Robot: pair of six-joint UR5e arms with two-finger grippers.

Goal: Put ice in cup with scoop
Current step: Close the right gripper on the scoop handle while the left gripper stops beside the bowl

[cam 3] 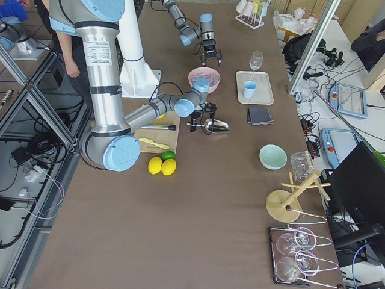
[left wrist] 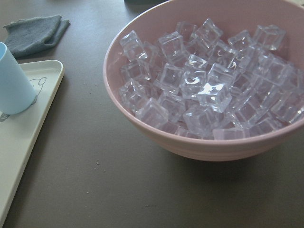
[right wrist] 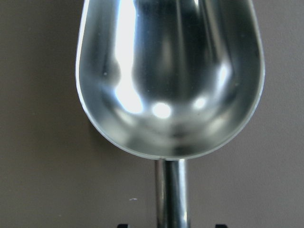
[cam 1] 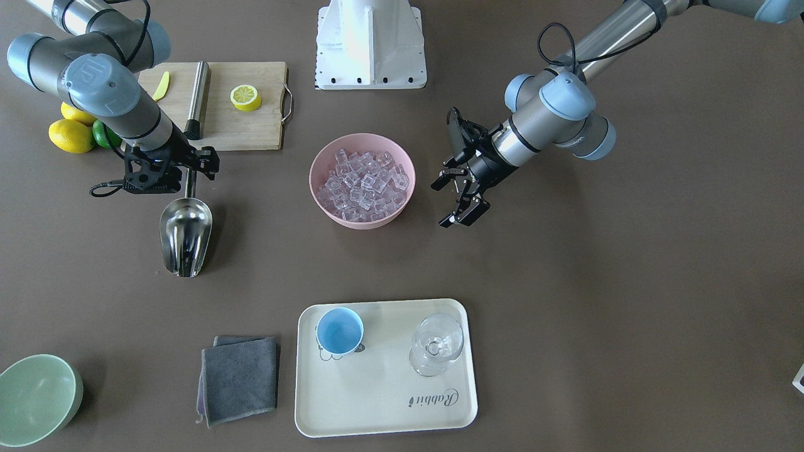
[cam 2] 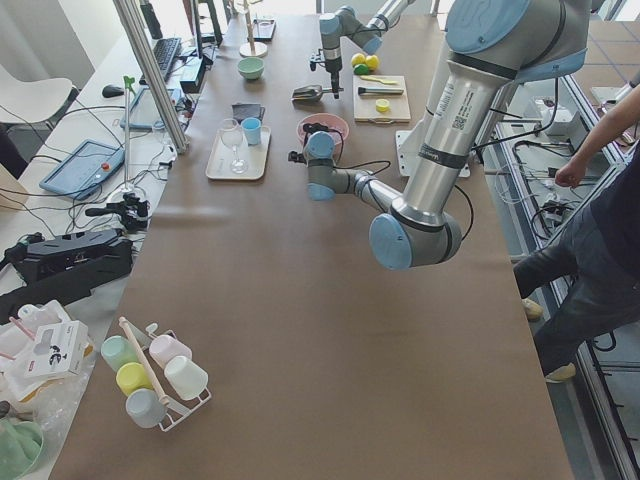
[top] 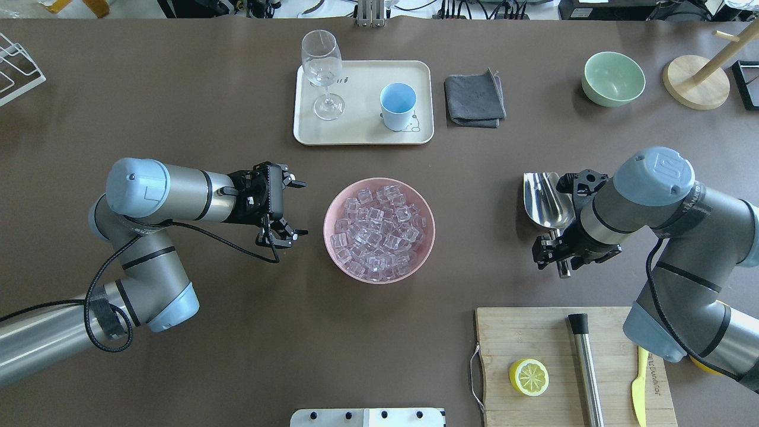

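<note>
1. The step in hand is picking up the scoop [top: 547,198]. It lies flat and empty on the worktop, at the right of the overhead view.
2. The right fingers [top: 542,254] are open. In the right wrist view there is one on each side of the scoop's handle, with a small gap both ways. They hold nothing yet.
3. I think the next move is for these fingers to squeeze the handle tight and lift the scoop. The handle is round and shiny, so it could slip or roll if the grip is off.
4. After that the scoop has to go to the ice [top: 379,228]. The ice fills the pink bowl [top: 325,228] in the middle of the overhead view.
5. The cup [top: 397,105] stands on the tray [top: 356,131], at the top middle of that view. No ice shows in it.
6. The left fingers [top: 290,233] are wide open and hold nothing. They hang just left of the pink bowl.
7. Counting: one scoop, one cup, one pink bowl and one tray. The ice cubes are too many to count.
</note>
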